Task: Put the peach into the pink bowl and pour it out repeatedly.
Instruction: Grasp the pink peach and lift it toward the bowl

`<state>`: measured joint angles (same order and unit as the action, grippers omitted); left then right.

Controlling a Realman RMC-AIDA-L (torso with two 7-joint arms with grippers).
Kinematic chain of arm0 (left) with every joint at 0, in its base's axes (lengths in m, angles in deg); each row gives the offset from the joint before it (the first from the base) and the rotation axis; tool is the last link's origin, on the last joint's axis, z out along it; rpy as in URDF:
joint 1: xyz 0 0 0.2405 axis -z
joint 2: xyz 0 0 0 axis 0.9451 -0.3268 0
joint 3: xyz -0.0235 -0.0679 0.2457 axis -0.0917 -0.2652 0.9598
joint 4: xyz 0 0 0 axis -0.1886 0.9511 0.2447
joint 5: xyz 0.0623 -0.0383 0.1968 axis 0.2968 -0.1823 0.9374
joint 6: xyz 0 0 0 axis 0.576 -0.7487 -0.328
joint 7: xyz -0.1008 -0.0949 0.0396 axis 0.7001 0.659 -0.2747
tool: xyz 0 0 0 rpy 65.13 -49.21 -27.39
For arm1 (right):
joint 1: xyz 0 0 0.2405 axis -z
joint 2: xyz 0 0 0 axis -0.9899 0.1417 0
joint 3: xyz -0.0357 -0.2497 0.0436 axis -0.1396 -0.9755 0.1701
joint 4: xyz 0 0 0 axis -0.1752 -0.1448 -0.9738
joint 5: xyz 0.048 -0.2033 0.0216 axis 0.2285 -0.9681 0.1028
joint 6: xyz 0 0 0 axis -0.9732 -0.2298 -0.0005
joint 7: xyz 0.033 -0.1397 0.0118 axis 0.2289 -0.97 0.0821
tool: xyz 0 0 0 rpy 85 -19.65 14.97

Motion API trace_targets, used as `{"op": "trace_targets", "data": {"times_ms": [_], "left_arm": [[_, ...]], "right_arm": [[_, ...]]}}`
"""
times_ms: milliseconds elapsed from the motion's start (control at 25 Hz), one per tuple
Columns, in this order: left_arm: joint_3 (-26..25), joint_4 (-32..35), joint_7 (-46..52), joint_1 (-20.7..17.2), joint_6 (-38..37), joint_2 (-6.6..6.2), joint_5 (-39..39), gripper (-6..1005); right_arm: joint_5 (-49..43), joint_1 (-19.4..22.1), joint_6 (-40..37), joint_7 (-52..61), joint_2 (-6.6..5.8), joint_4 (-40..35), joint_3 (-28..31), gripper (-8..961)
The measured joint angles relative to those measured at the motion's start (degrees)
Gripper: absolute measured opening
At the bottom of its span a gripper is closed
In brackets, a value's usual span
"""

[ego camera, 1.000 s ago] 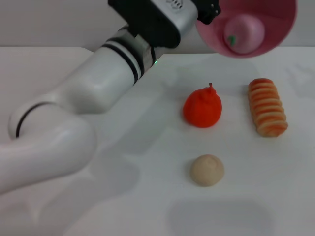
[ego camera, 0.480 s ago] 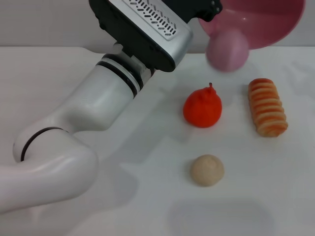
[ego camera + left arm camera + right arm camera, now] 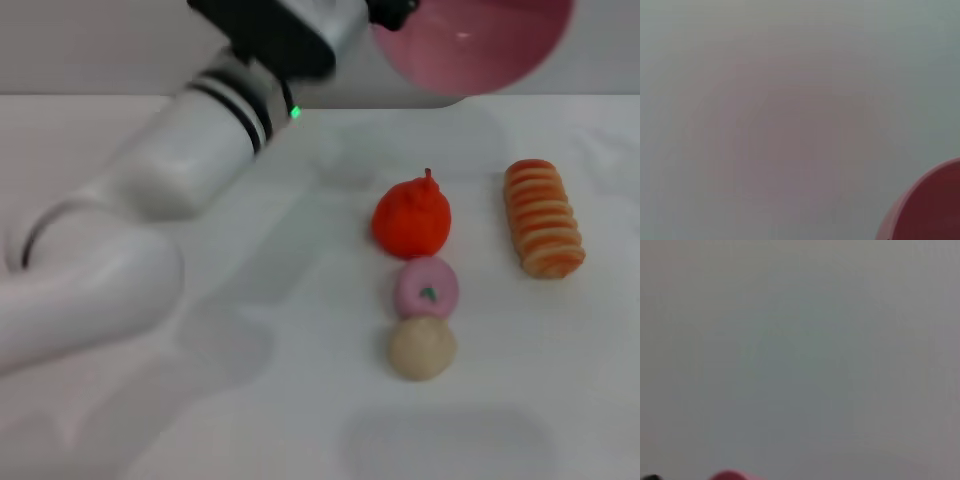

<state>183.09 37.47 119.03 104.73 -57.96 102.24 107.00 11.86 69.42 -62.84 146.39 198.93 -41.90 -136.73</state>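
Peach (image 3: 427,287) now lies on the table (image 3: 250,400) between pear (image 3: 411,218) and beige ball (image 3: 421,346), tipped from the pink bowl (image 3: 470,40) held aloft by the left gripper (image 3: 392,12), completing one pour.

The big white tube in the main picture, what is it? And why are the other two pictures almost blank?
The white tube is the robot's left arm. The main picture comes from a camera on the robot's head, looking down at a white table. The arm is holding a pink bowl up in the air at the far side, tipped so you see into it; it looks empty. The jaws at the bowl's rim are mostly out of sight.

On the table lie an orange-red pear, a pale pink peach just in front of it, a beige ball touching the peach, and a striped bread roll to the right.

The other pictures come from cameras on the wrists. They face a plain surface, with only a bit of pink bowl at the edge.
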Motion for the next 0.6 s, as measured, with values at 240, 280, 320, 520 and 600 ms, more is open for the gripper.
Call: {"op": "trace_targets", "data": {"times_ms": [240,280,320,520,600], "left_arm": [[-19.57,0.64,2.96,5.68,-30.34,-0.18,-0.21,46],[-24.16,-0.23,3.16,7.33,-36.04,-0.26,-0.22,46],[-28.37,-1.40,3.27,8.95,-41.63,-0.31,-0.19,46],[-43.62,-5.42,2.82,13.43,-56.49,-0.81,0.94,46],[-43.62,-5.42,2.82,13.43,-56.49,-0.81,0.94,46]], "right_arm": [[-2.57,-0.60,-3.97,0.92,-0.19,0.11,-0.79,304],[-4.02,-0.85,-4.81,1.83,-0.24,-0.26,-0.89,304],[-5.96,-1.22,-5.77,3.31,-0.31,-0.78,-0.99,304],[-22.63,-5.33,-16.19,15.93,-1.20,-6.88,-1.17,304],[-31.67,-8.58,-23.26,22.32,-1.56,-10.23,-1.35,304]]}}
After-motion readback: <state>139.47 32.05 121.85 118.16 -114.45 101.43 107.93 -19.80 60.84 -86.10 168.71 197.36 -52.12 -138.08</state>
